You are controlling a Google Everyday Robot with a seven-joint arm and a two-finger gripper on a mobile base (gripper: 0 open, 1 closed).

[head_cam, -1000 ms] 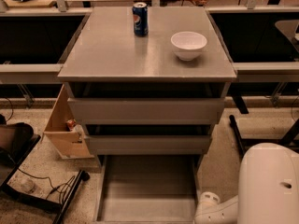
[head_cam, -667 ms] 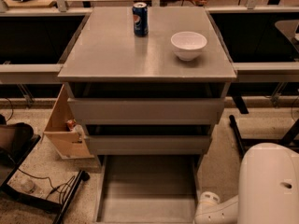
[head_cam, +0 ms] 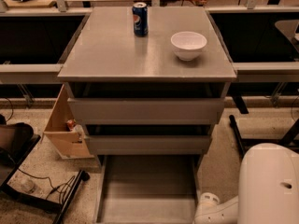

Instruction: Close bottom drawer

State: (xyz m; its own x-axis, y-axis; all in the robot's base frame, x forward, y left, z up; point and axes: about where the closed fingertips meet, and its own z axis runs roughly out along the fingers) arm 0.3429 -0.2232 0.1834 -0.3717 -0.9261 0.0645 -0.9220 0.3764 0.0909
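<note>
The bottom drawer [head_cam: 147, 190] of the grey cabinet [head_cam: 147, 55] is pulled far out toward me. Its shallow plain grey tray is open to view and holds nothing, and its front runs off the bottom edge of the camera view. The two drawers above it, the wide top one [head_cam: 145, 110] and the middle one [head_cam: 147, 143], stand slightly out. My white arm [head_cam: 268, 185] fills the lower right, with a white joint [head_cam: 208, 209] just right of the open drawer's side. The gripper itself is below the frame, out of view.
A blue soda can [head_cam: 139, 18] and a white bowl [head_cam: 188, 45] stand on the cabinet top. A wooden box [head_cam: 65, 125] leans at the cabinet's left, with cables and a dark frame [head_cam: 42, 190] on the floor. Black chair legs [head_cam: 243, 129] are to the right.
</note>
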